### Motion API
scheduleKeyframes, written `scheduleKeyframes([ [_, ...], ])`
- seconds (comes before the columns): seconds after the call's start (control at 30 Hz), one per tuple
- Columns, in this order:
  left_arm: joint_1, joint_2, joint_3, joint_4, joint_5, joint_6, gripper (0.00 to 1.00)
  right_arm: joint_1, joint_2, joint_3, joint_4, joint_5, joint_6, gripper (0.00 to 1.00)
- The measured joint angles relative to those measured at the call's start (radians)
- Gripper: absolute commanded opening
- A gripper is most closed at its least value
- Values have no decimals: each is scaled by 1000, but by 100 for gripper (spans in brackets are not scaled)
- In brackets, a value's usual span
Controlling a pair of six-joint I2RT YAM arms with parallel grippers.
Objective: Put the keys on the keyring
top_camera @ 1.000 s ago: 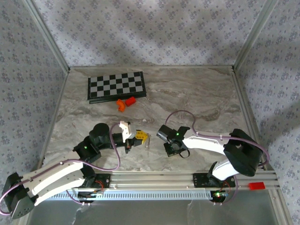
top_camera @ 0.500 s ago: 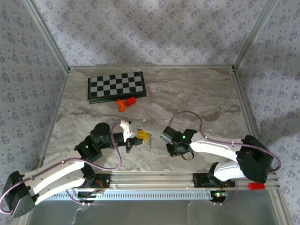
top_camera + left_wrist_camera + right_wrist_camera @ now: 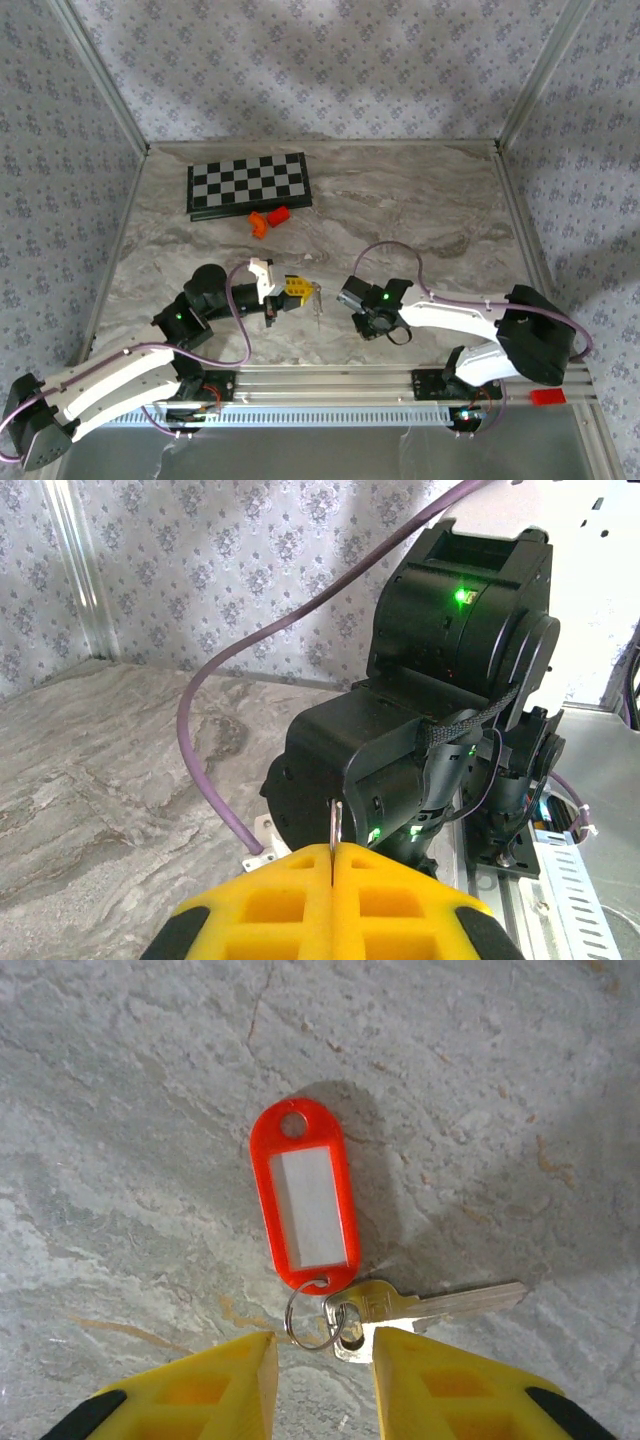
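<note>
In the right wrist view the keyring lies flat on the marble: a red oblong tag (image 3: 305,1200) with a thin wire ring (image 3: 311,1320) at its near end. A silver key (image 3: 440,1305) lies beside it, its head on the wire ring. My right gripper (image 3: 322,1348) is open just above them, one yellow finger on each side of the ring and key head. My left gripper (image 3: 332,858) is shut on a thin wire ring (image 3: 333,825) seen edge-on. From above, the keys on that ring hang from the left gripper (image 3: 303,290), a short way left of the right gripper (image 3: 372,322).
A folded chessboard (image 3: 248,184) lies at the back left with two orange blocks (image 3: 268,218) just in front of it. The aluminium rail (image 3: 330,380) carrying the arm bases runs along the near edge. Side walls close in the table.
The right gripper's jaws have parted and its wrist has shifted slightly toward the near edge. The left gripper stays shut on its ring, almost still.
</note>
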Motion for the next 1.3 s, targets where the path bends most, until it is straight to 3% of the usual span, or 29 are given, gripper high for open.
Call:
scheduleKeyframes([
  [0.43, 0, -13, 0, -21, -23, 0, 0, 8, 79, 63, -23, 27, -76, 31],
  [1.3, 0, -26, 0, -34, -26, -7, 0, 37, 127, 80, -52, 58, -120, 16],
])
